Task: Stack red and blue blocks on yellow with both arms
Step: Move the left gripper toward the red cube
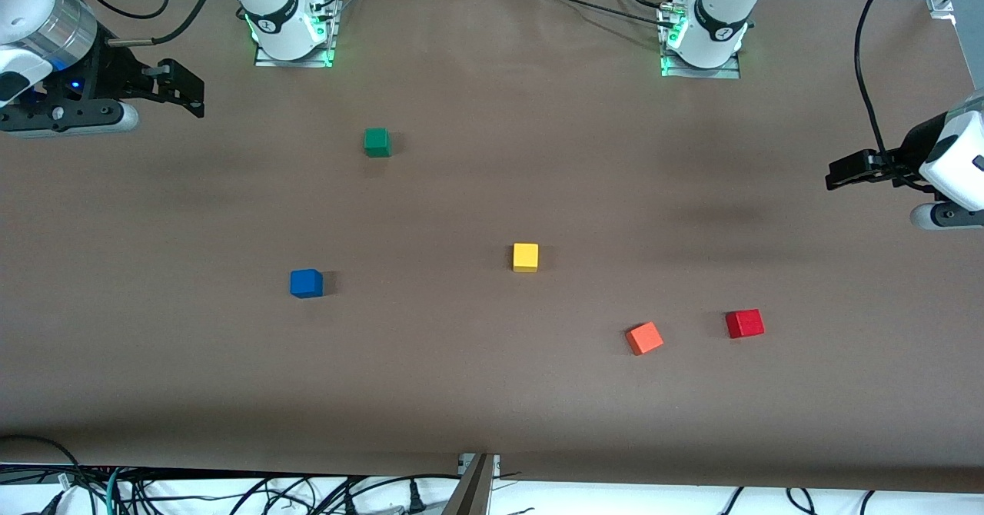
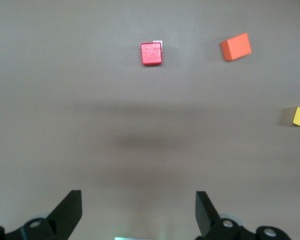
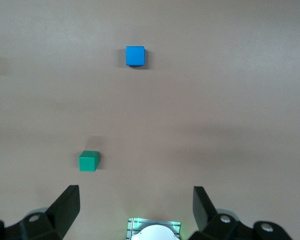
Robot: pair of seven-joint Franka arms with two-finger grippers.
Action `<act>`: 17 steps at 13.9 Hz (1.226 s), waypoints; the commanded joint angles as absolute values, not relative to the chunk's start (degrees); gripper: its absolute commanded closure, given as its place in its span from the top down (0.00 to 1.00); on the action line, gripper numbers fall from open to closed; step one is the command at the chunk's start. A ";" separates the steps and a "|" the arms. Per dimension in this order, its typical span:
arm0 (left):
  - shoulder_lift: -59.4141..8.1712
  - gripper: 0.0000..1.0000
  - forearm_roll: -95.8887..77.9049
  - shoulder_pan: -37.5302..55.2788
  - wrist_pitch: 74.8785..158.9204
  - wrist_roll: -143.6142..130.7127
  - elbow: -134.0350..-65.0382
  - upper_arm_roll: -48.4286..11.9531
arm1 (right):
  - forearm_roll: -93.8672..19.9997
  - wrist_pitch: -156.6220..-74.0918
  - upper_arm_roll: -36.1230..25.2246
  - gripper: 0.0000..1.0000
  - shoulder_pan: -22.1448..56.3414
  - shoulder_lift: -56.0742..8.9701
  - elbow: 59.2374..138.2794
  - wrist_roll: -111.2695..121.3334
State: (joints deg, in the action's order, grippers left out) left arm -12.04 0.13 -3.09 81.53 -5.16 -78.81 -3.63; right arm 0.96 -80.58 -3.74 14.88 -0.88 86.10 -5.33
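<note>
A: Nearest the front camera lie the orange cube (image 1: pixel 644 338) and the red block (image 1: pixel 745 323), close beside each other toward the left arm's end of the desk (image 1: pixel 492 407).

B: That is my worry. The left claw (image 1: pixel 838 174) could settle on the orange one, since the colours are alike.

A: Where is that claw?

B: Up over the desk's edge at its own end, jaws wide apart and holding nothing. The red block is well apart from it, nearer the camera.

A: And the right claw (image 1: pixel 184 91)?

B: Spread just as wide and empty, high over its own end. The blue block (image 1: pixel 306 283) is well apart from it; the green cube (image 1: pixel 377 142) sits between them and could be knocked.

A: The yellow block (image 1: pixel 525 257)?

B: Mid-desk, bare. A crooked placement could topple the stack.
</note>
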 commanded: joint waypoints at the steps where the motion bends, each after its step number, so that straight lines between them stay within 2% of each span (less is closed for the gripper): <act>1: -12.66 1.00 1.23 -3.51 81.56 -3.87 -77.34 -3.60 | 0.44 -79.80 -3.78 1.00 14.77 -1.41 84.55 -5.54; 7: -16.16 1.00 0.96 -3.78 82.70 -3.17 -76.38 -3.08 | 0.44 -79.72 -3.78 1.00 14.77 -1.41 84.55 -4.75; 17: -31.71 1.00 0.44 -3.87 101.85 -4.04 -77.43 -3.08 | 0.44 -79.72 -3.78 0.99 14.68 -1.41 84.55 -4.83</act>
State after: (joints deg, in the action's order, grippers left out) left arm -28.88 0.14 -3.71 100.13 -4.67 -78.70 -2.97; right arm 0.96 -80.59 -3.74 14.88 -0.92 86.04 -5.33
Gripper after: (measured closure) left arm 0.000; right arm 0.004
